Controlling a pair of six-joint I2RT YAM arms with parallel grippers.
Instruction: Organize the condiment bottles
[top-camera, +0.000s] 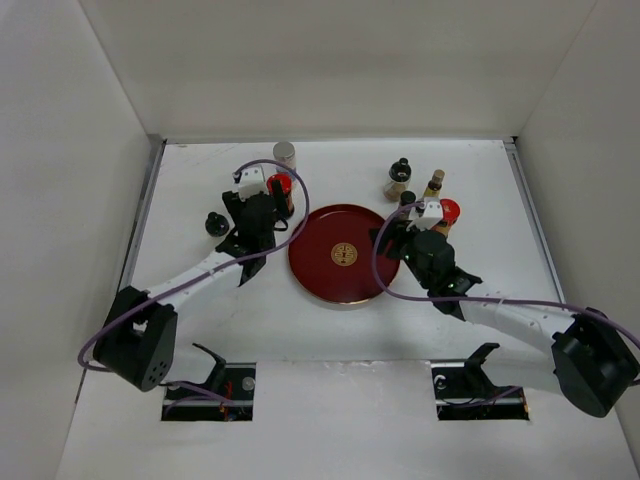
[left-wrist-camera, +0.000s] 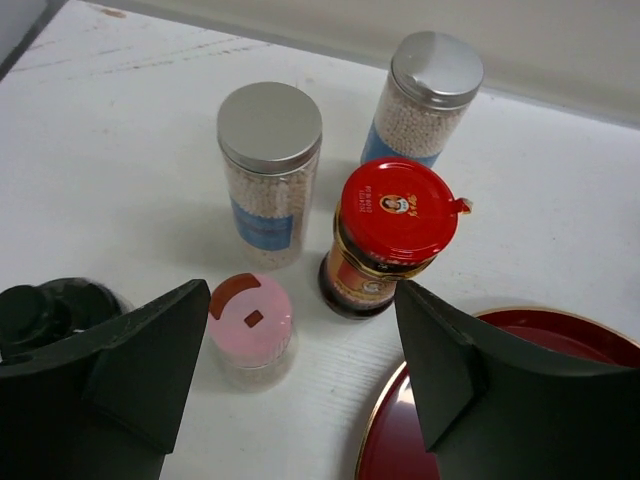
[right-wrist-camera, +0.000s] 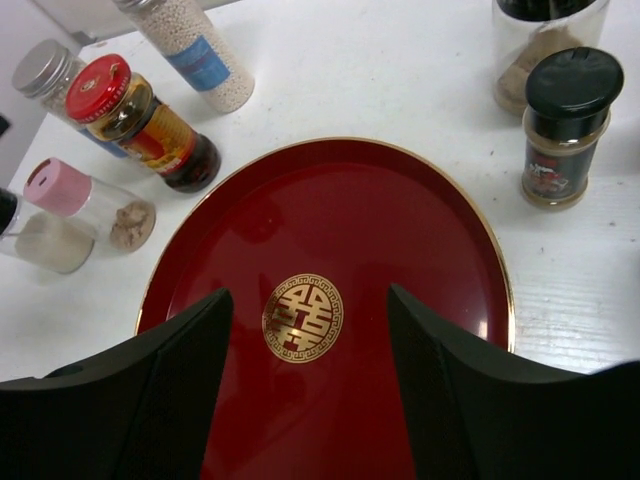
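Two sets of jaws, both spread wide, gripping nothing. Straight ahead of the left jaws, between the two tips: red-capped jar (left-wrist-camera: 395, 235), standing up, dark sauce inside, gold band under the lid. Likely lined up for a grab. Nearer the left tip: pink-capped jar (left-wrist-camera: 250, 320), small and clear. Behind both: two silver-capped jars (left-wrist-camera: 268, 170), tall, full of pale beads, blue labels. Under the right jaws: dark red tray (right-wrist-camera: 400, 220) with a gold mark, nothing on it, probably waiting for bottles. Ahead, past the right tip: black-capped bottle (right-wrist-camera: 565, 125) on the white bench (right-wrist-camera: 400, 70).
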